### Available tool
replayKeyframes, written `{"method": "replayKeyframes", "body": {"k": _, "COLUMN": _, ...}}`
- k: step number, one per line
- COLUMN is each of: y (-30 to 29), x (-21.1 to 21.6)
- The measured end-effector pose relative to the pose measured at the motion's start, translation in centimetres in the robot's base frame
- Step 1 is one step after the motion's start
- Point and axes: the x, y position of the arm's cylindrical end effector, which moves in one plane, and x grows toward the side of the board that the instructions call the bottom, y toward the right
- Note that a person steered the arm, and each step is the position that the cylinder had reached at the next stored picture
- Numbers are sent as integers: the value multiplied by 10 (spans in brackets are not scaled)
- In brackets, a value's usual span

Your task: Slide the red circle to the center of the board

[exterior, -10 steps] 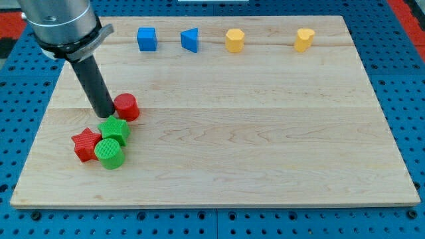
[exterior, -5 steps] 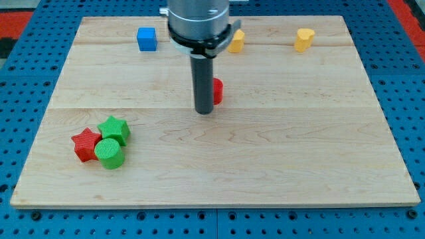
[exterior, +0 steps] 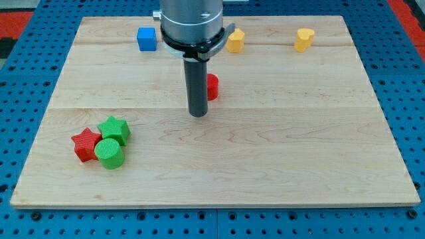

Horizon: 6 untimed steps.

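Right now my tip [exterior: 198,114] rests on the wooden board [exterior: 279,139], just left of and nearer than the red circle [exterior: 212,87], partly hidden behind my rod. It grips nothing. That circle sits slightly far of the board's middle.

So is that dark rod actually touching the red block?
Cannot tell: in the camera view my tip stands in front of the red circle, hiding any gap.

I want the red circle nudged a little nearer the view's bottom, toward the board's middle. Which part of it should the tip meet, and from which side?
Probably its far rim, coming from the view's top. The red circle is a short round block, so press through its middle or it may slip sideways. My tip now sits at its lower left and must go round first.
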Motion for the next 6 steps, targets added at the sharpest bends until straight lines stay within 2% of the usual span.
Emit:
{"method": "replayKeyframes", "body": {"k": 3, "y": -9, "x": -30}}
{"method": "replayKeyframes", "body": {"k": 6, "y": 18, "x": -44}}
